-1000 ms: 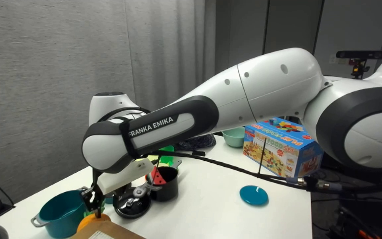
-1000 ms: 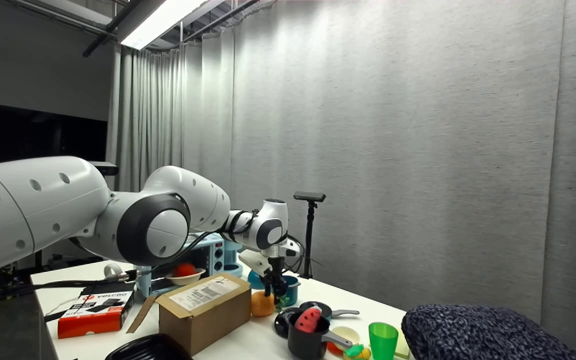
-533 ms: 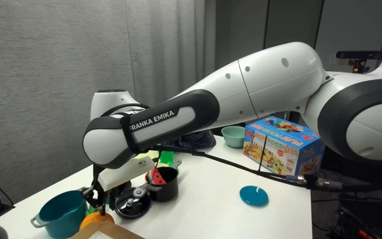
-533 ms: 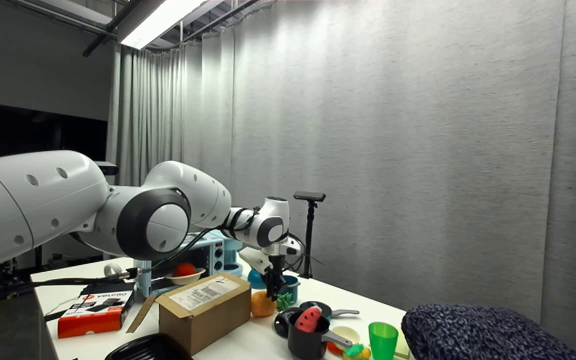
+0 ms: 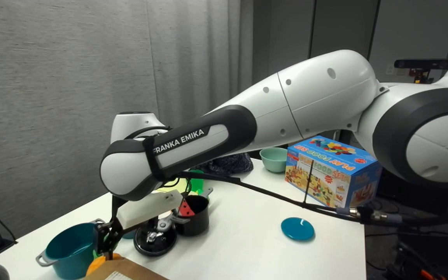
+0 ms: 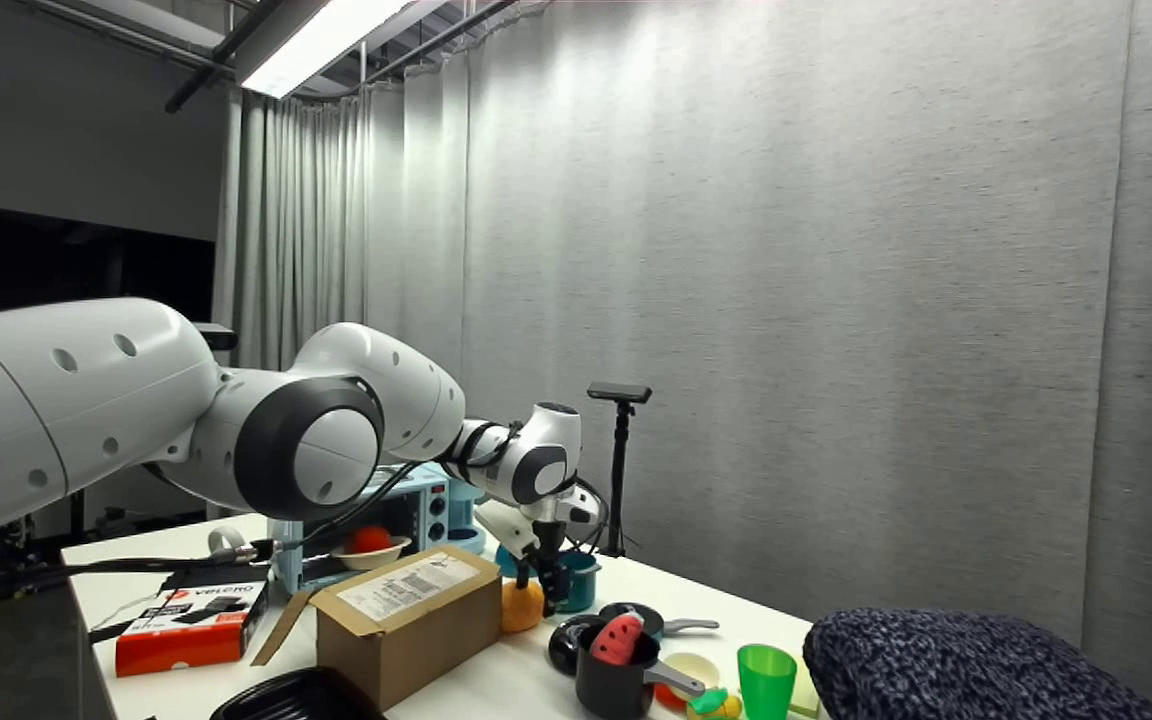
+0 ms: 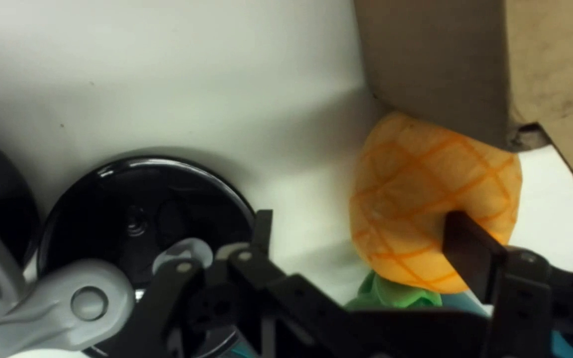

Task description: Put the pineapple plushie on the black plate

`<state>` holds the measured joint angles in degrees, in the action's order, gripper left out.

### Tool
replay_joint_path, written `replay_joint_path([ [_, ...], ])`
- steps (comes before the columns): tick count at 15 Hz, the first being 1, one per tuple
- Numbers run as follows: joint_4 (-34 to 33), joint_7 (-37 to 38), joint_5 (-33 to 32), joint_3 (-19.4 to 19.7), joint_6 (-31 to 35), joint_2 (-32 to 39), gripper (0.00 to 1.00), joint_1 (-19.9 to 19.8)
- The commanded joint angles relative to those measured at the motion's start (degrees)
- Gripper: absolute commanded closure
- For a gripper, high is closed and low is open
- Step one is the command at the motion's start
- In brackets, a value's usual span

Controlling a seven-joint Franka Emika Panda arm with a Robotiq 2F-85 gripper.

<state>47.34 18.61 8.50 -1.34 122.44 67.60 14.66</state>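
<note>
Table [image 5: 243, 249], white and smooth, carries everything in play. Over it stretches a long white jointed arm [image 5: 270, 112], its end pointing down near a brown rectangular cardboard box [image 6: 446, 650]. Close by stands a deep, round teal pot [image 5: 74, 266]. Next in size comes a glossy round black disc [image 7: 112, 214], which I take for the black plate. The black jointed pincer [image 7: 358, 218] stands wide, its dark fingers [image 7: 262, 228] spread with nothing gripped. Smaller again, the round, soft, green-leafed orange-yellow pineapple plushie [image 7: 416, 194] rests on the table beside the pot and close by the box; whether it touches either I cannot tell. In the wrist view it lies partly behind one finger rather than centred between the two, and apart from the disc.

I judge the step in hand to be lining up the grasp. The next move seems to call for shifting toward the plushie until a finger stands on each side, then lowering and squeezing. The box probably leaves little room, so a slight turn may help. A slim grey handle [image 7: 52, 313] overlaps the disc's edge, something to avoid when setting down.
</note>
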Motion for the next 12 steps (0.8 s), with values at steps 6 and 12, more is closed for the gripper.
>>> replay_joint_path([
  [6, 2.2, -1.1, 4.5, -5.1, 0.8, -1.3, 0.0, -2.2],
  [12, 4.6, -2.3, 5.4, -5.8, 2.3, -2.2, 0.26, -3.4],
])
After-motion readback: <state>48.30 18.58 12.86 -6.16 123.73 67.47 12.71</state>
